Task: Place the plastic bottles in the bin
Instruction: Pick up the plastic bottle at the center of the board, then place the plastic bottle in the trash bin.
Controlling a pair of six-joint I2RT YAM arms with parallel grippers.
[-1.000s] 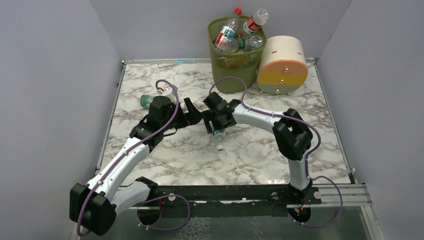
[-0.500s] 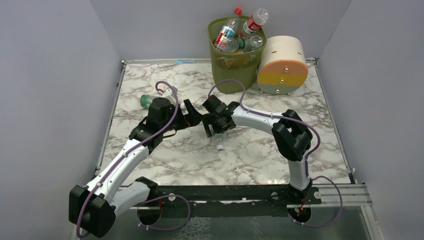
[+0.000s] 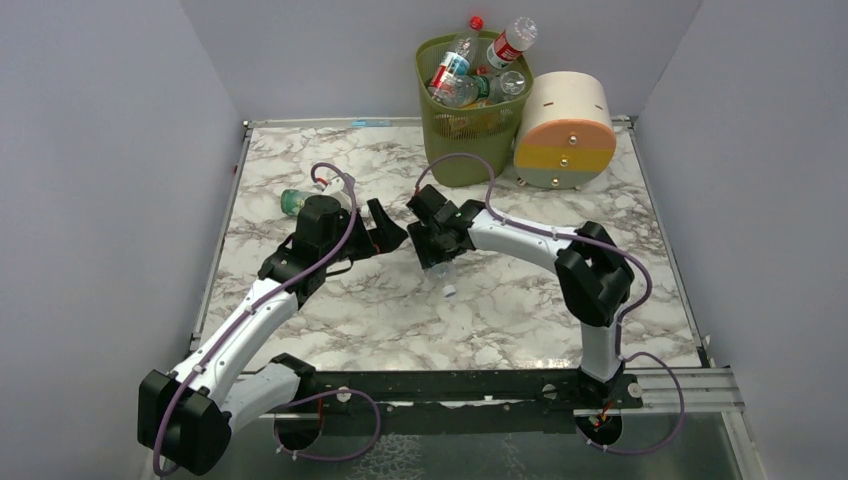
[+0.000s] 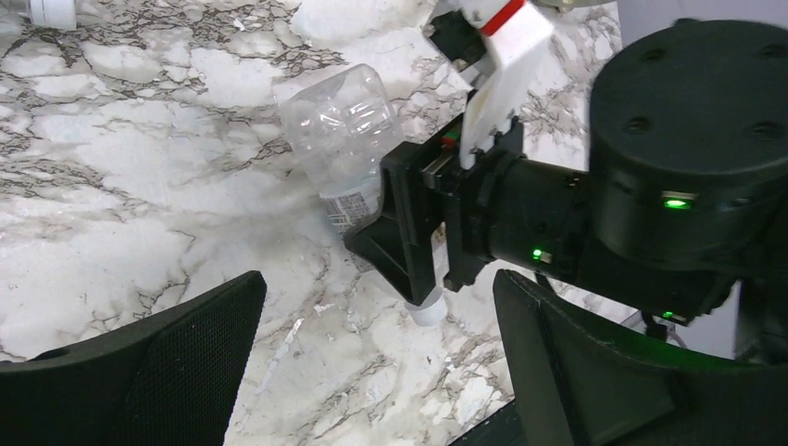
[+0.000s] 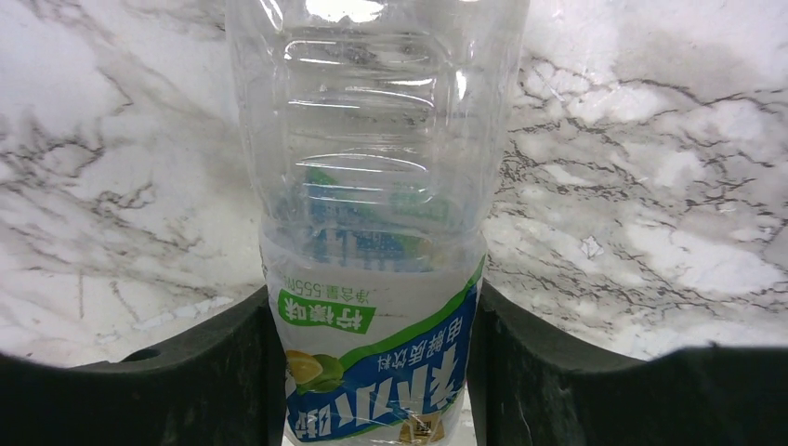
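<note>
A clear plastic bottle (image 5: 372, 186) with a blue-and-green label lies on the marble table, white cap (image 4: 427, 308) toward the near edge. My right gripper (image 5: 376, 372) is shut on its labelled part, one black pad pressed on each side; in the top view that gripper (image 3: 438, 250) covers most of the bottle (image 3: 446, 277). My left gripper (image 3: 385, 232) hangs open just left of it, its fingers (image 4: 167, 362) wide apart and holding nothing. A second bottle (image 3: 293, 202) with a white cap lies behind the left arm. The olive-green bin (image 3: 455, 150) at the back holds several bottles (image 3: 465, 75).
A cream drum (image 3: 565, 130) with an orange-and-yellow face stands right of the bin. Grey walls close in the table on the left, back and right. A black rail (image 3: 450, 385) runs along the near edge.
My right gripper has closed from wide open onto the labelled bottle, and bottle and gripper have shifted slightly right. The left arm has barely moved.
</note>
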